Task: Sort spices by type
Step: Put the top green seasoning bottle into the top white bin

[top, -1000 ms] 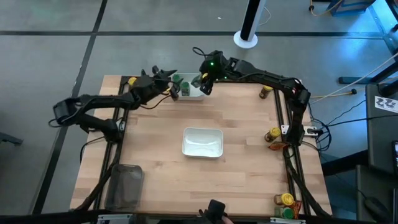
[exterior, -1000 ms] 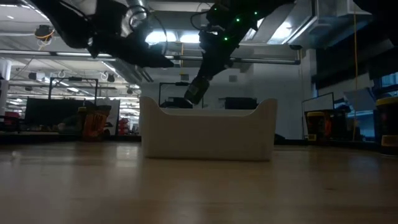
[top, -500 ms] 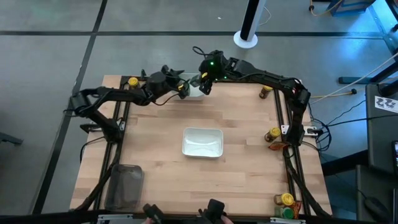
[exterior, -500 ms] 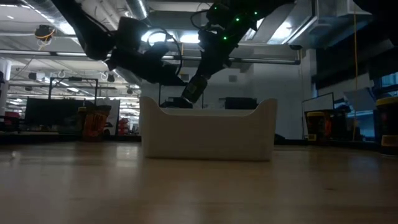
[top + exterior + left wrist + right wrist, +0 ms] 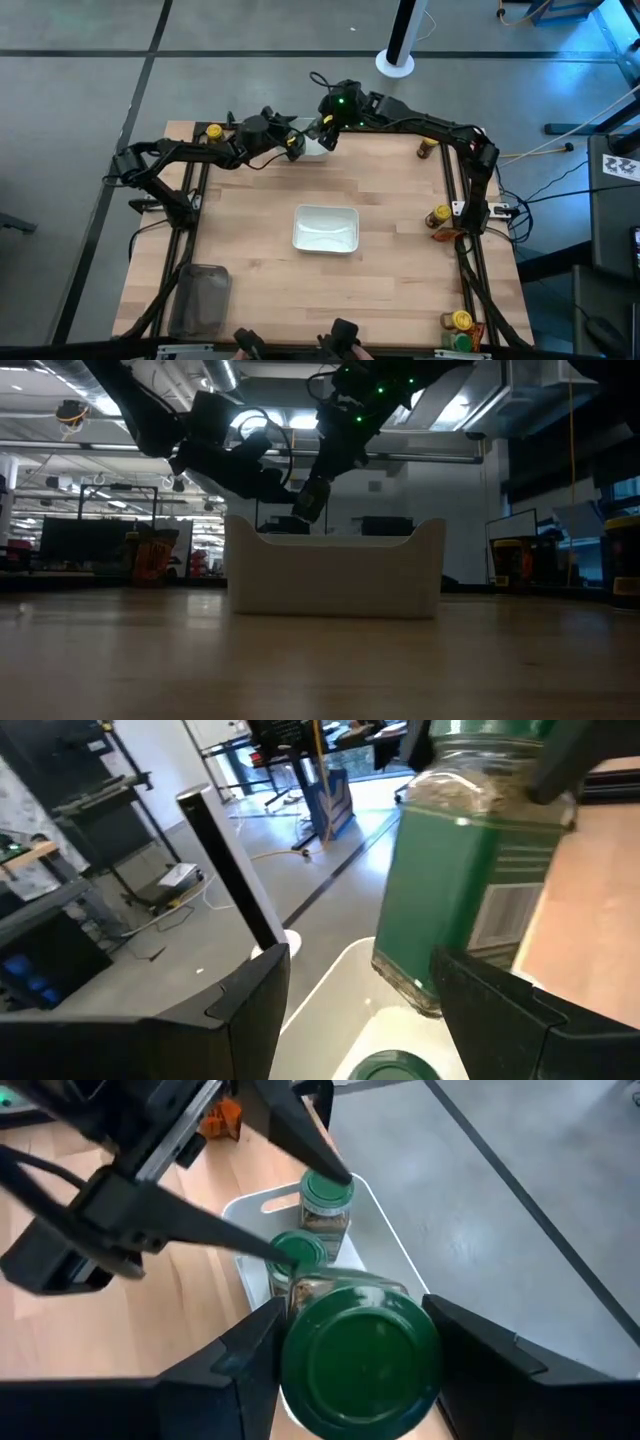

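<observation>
A green-capped spice jar (image 5: 360, 1360) sits in my right gripper (image 5: 355, 1325), which hovers over the white bowl (image 5: 312, 152) at the table's far edge. Two more green-capped jars (image 5: 325, 1195) (image 5: 297, 1252) stand upright in that bowl. My left gripper (image 5: 292, 142) is open and reaches over the bowl from the left, its fingers (image 5: 300, 1140) spread above those two jars and beside the held jar (image 5: 470, 870). Whether it touches a jar, I cannot tell. My right gripper pinches the green-capped jar between its two fingers, high on the glass body just under the cap (image 5: 520, 790). The fingers come from above, slanting down. The jar is lifted clear over the bowl and hangs tilted below the fingers (image 5: 312, 498).
A second white bowl (image 5: 326, 229) stands mid-table and a clear grey tray (image 5: 200, 300) sits near the left near corner. Yellow-capped jars (image 5: 213, 131) (image 5: 428, 147) (image 5: 438, 216), an orange packet (image 5: 447, 236) and further jars (image 5: 460, 322) sit along the table's edges.
My left arm has swung toward the table's right, bringing its open gripper from beside the far bowl to over it, close to the right gripper. The right gripper has kept its hold and raised the jar slightly.
</observation>
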### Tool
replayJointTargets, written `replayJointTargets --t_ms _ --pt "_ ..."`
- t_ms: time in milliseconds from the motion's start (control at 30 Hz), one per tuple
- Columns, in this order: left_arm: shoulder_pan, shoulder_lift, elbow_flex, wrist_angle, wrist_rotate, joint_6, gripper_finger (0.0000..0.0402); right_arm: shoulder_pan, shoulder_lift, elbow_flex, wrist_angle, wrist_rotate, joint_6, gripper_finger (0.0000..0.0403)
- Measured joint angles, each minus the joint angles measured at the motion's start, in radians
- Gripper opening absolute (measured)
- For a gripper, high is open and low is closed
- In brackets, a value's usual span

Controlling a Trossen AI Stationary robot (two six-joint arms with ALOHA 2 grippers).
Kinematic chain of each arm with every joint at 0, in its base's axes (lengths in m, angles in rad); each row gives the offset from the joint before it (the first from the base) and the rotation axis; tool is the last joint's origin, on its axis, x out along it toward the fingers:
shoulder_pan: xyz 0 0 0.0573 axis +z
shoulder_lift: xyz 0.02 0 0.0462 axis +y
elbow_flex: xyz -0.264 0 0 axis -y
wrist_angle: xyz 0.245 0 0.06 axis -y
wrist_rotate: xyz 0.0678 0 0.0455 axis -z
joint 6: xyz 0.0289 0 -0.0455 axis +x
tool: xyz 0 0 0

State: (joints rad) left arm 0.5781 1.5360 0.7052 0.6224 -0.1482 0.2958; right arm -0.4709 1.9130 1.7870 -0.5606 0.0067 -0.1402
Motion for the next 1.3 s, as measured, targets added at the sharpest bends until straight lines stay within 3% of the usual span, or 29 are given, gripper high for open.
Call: replayJointTargets --t_ms 533,833,1300 --pt "-0.001 -0.007 0.000 -0.008 0.009 0.009 0.0235 0.000 0.000 0.000 0.026 0.001 0.000 0.0216" --pt "0.005 -0.053 0.000 -0.021 -0.101 -0.031 0.0235 0.000 0.000 0.000 -0.020 -0.061 0.006 0.0216" --pt "0.005 -0.039 0.000 -0.044 -0.040 -0.041 0.0235 0.000 0.000 0.000 0.075 -0.072 0.012 0.0216"
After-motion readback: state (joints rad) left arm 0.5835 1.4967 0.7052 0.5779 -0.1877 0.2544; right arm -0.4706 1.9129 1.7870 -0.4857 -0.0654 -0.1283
